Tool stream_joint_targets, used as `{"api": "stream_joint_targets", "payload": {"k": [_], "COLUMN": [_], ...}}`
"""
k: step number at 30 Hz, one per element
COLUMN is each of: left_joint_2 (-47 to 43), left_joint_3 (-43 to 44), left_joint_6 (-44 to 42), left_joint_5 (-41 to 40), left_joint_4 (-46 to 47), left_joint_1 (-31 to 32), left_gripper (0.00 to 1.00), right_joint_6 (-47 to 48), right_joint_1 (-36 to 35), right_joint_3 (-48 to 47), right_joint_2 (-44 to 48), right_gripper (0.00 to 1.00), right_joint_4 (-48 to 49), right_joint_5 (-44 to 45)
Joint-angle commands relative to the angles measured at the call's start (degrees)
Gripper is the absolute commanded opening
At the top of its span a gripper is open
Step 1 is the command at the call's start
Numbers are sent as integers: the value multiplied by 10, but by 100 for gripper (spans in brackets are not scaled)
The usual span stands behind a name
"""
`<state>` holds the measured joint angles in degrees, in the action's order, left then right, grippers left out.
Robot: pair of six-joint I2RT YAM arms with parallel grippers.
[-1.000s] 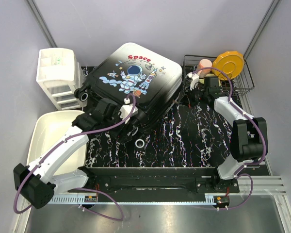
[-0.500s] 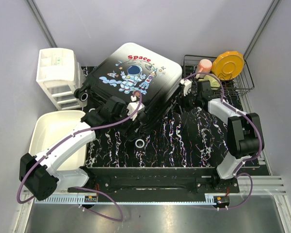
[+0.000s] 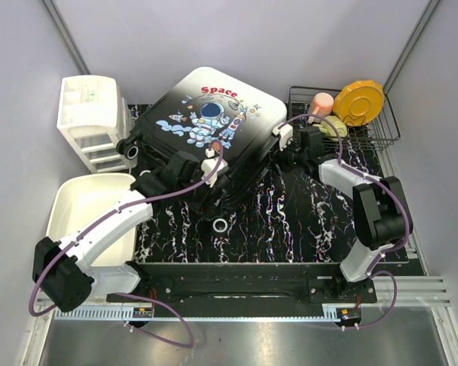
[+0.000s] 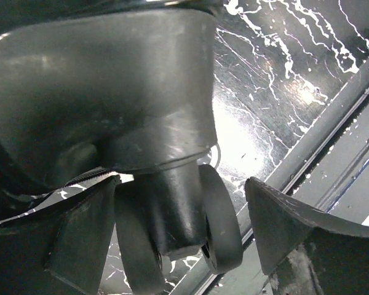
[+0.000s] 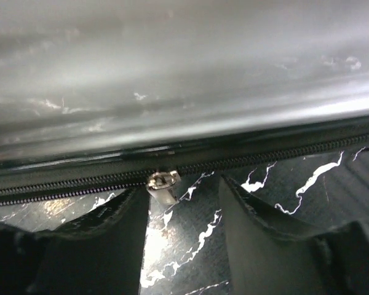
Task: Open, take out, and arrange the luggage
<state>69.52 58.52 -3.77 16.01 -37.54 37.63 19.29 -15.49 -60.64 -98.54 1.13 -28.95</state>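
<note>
Suitcase (image 3: 214, 126) shut, flat on worktop (image 3: 290, 221). L fingers (image 4: 80, 239) apart, straddling its near caster wheel (image 4: 172, 233). R fingers (image 5: 104, 239) apart at its R-side seam, zip pull (image 5: 163, 184) between, untouched.

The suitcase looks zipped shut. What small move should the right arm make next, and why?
Probably ease the right end effector slightly forward and close on the zipper pull. Its jaws stand open with the silver pull hanging just ahead between them, and the zipper on the suitcase looks closed there.
</note>
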Motion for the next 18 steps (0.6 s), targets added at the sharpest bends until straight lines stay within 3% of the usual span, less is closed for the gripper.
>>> {"api": "stream_joint_targets", "payload": {"k": [1,4,5,8,12,15,18], "left_joint_2": [10,17,24,32,40,45,23], "left_joint_3": [40,47,50,52,50,59,44], "left_joint_6": [60,76,78,62,-4,-56,-108], "left_joint_5": [-58,-72,-71,-74,-27,-16,5], "left_joint_4": [26,16,11,8,-31,-81,-115], "left_joint_1": [1,2,1,1,2,1,1], "left_gripper": [87,86,83,73,31,7,0], "right_joint_6": [37,46,50,57,75,95,108], "right_joint_1": [-27,-38,-38,-39,-39,-39,-39], "right_joint_3": [8,16,17,20,32,53,71], "right_joint_2": [9,16,18,26,47,65,84], "right_gripper": [41,22,13,0,0,0,0], "right_joint_4": [58,67,67,60,40,18,-7], "right_joint_5": [53,76,82,96,106,113,113]}}
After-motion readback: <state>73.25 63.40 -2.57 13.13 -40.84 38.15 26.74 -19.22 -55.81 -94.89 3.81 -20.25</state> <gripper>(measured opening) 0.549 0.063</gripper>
